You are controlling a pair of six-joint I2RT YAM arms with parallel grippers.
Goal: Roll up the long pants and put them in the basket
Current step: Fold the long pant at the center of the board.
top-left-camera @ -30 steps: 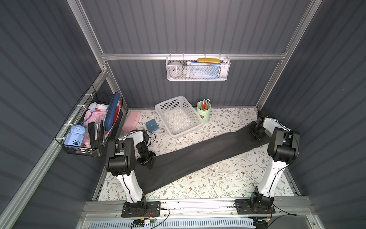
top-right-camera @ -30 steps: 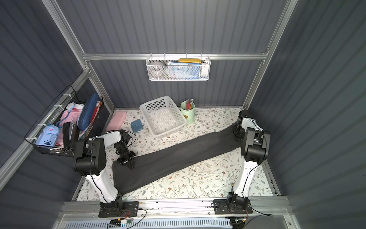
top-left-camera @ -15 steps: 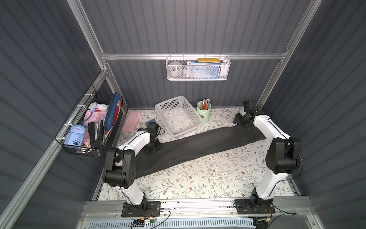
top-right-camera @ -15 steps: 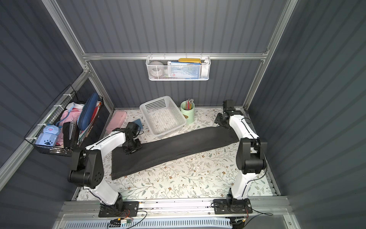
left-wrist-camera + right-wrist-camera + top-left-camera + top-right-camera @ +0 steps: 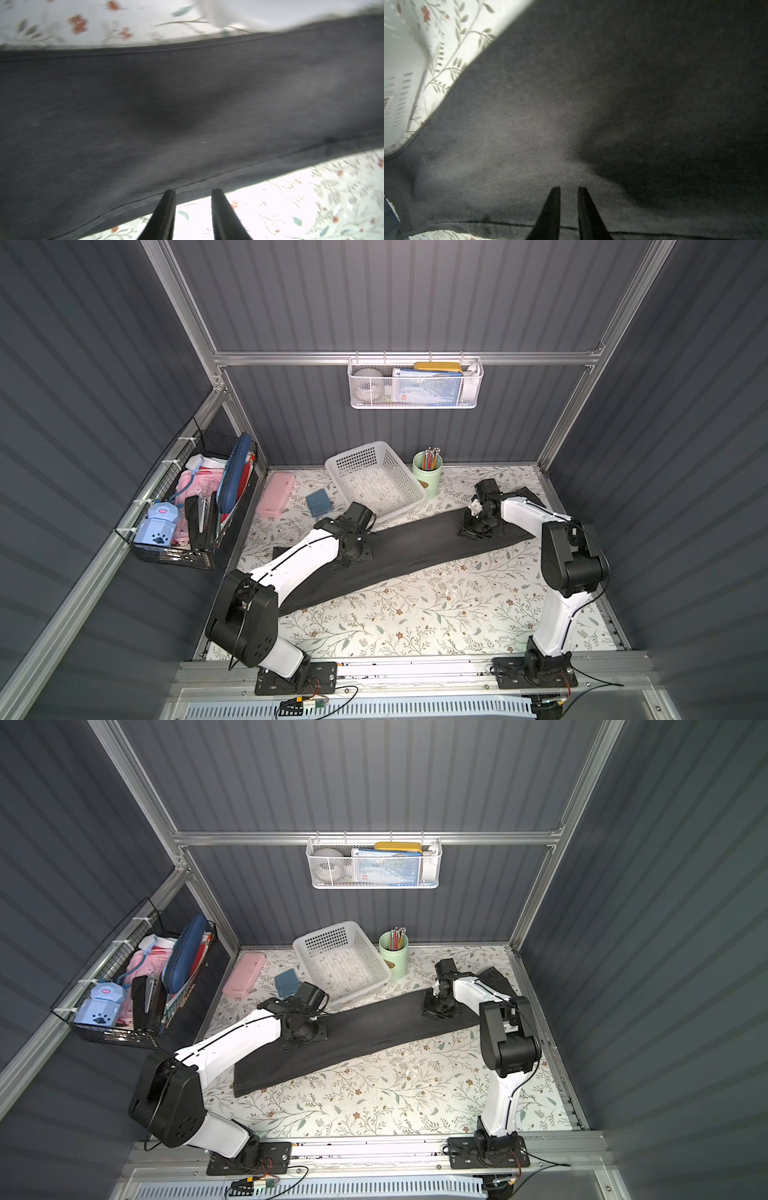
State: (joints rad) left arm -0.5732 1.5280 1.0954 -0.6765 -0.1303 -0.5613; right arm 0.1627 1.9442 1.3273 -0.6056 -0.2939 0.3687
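Observation:
The long pants (image 5: 415,547) lie flat as one long dark charcoal strip, running from the table's front left to its back right in both top views (image 5: 374,1031). My left gripper (image 5: 349,560) points down over the strip's left half. In the left wrist view it (image 5: 193,191) is open, its tips over the long front edge of the pants (image 5: 187,104), with nothing between them. My right gripper (image 5: 473,531) hangs over the right part. In the right wrist view it (image 5: 569,188) shows a narrow gap, with only the cloth (image 5: 571,104) beneath.
A white basket (image 5: 374,481) stands just behind the pants, with a green pen cup (image 5: 428,479) beside it. A pink case (image 5: 276,495) and a blue pouch (image 5: 320,504) lie at the back left. A wire rack (image 5: 187,506) hangs on the left wall.
Both arms have left the ends of the pants and moved inward over the strip. The right jaws have narrowed. The pants lie further back than a second ago.

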